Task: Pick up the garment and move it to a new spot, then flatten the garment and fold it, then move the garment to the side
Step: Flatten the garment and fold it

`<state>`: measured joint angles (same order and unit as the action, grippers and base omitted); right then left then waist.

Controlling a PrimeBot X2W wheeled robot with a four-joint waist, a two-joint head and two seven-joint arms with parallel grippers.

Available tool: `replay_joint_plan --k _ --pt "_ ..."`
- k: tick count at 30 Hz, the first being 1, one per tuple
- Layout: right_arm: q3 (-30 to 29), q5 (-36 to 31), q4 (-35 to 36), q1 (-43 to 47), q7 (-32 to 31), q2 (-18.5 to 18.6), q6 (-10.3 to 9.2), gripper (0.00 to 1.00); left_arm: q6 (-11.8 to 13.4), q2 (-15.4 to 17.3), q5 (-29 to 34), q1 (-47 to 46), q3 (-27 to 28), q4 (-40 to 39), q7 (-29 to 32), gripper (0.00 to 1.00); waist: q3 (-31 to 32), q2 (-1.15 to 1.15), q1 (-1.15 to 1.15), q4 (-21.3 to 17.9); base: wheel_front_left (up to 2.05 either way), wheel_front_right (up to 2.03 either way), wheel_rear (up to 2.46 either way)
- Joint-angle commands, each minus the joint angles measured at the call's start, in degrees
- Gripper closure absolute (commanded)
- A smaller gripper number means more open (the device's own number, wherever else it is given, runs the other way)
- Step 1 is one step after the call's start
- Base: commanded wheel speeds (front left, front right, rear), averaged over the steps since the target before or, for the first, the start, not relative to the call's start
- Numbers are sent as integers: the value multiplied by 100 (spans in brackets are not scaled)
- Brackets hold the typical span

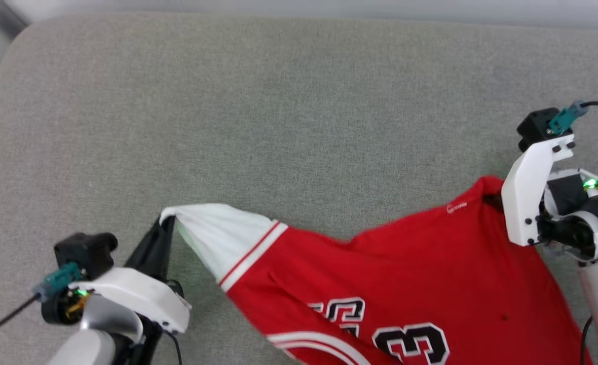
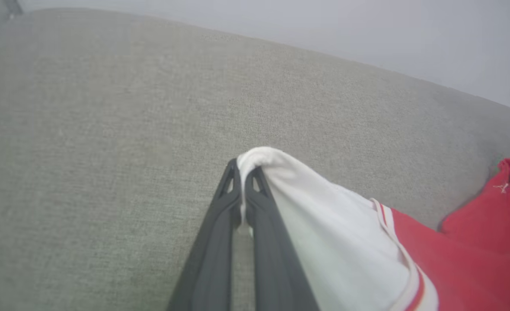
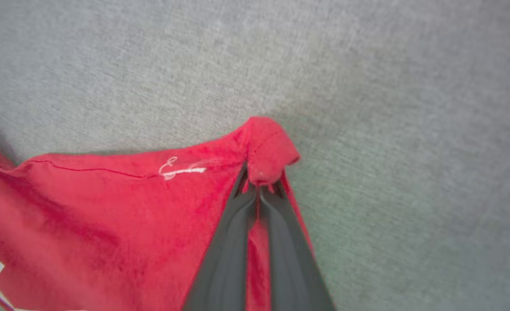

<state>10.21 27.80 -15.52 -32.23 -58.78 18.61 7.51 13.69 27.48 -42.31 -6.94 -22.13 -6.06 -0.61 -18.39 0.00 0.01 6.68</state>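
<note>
my left jaws are clenched on the white sleeve tip (image 2: 261,159) of the jersey (image 1: 405,274); my right jaws pinch its red corner (image 3: 268,149), cloth spanning between them.

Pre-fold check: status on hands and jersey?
Left hand shut on white sleeve of red jersey T-shirt. Right hand shut on its red corner. Stretched between them over grey fabric cushion. No obstacles.

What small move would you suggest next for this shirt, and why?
Probably raise both arms together. The left gripper is shut on the garment at its white sleeve tip and the right gripper on a red corner, so both holds look set, while the cloth spans between them over the grey cushion.
</note>
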Motion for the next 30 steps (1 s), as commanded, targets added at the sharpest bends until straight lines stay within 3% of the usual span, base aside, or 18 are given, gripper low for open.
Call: replay_joint_plan --k 1,9,16,30 --pt "-20 -16 58 -45 93 73 -4 100 -16 68 26 -171 54 -35 10 100 136 0 -1 -10 0 0 0" --pt "-251 -147 143 -468 598 211 -4 100 -250 391 111 -1435 202 -3 436 100 743 0 -1 -154 0 0 0" --pt "-303 -356 46 -1071 1253 307 -4 100 -655 325 -16 -3245 217 1001 965 100 1034 0 -1 -304 0 0 0" --pt "-305 -761 -90 -2928 2134 510 -5 100 -1307 206 455 -6765 203 3171 767 100 447 0 -1 -611 0 0 0"
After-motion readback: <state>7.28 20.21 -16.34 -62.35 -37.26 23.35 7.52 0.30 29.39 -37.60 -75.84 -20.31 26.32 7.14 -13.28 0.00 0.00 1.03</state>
